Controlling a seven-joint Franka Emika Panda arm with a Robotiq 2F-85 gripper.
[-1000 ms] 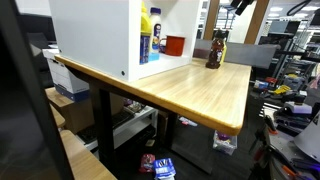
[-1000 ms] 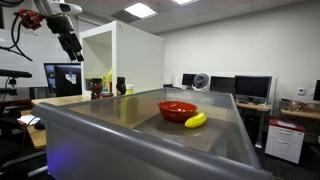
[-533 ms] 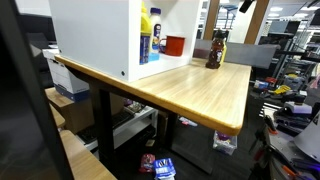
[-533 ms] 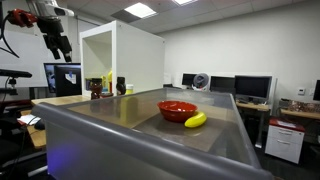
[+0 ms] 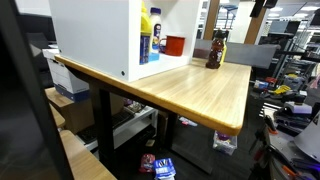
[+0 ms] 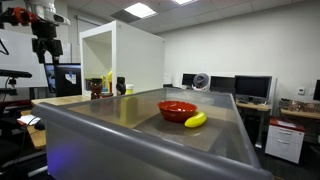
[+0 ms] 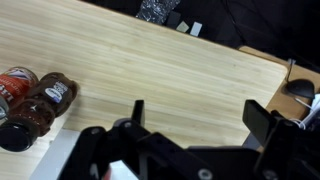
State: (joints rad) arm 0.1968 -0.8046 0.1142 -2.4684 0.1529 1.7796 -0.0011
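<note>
Pincer released, jaws wide apart with nothing between them, hanging well above the wooden surface. Brown bottle is at the left edge of the wrist view, well apart from the pincer. In an exterior view the bottle stands upright near a white cabinet. In an exterior view the pincer is in the upper left of the frame.

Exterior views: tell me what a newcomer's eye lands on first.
The big white cabinet standing on the wooden table dominates, with a dark brown bottle near its open front. In an exterior view a red bowl and a banana show bright on the grey surface up front. The open gripper hangs high above the table.
</note>
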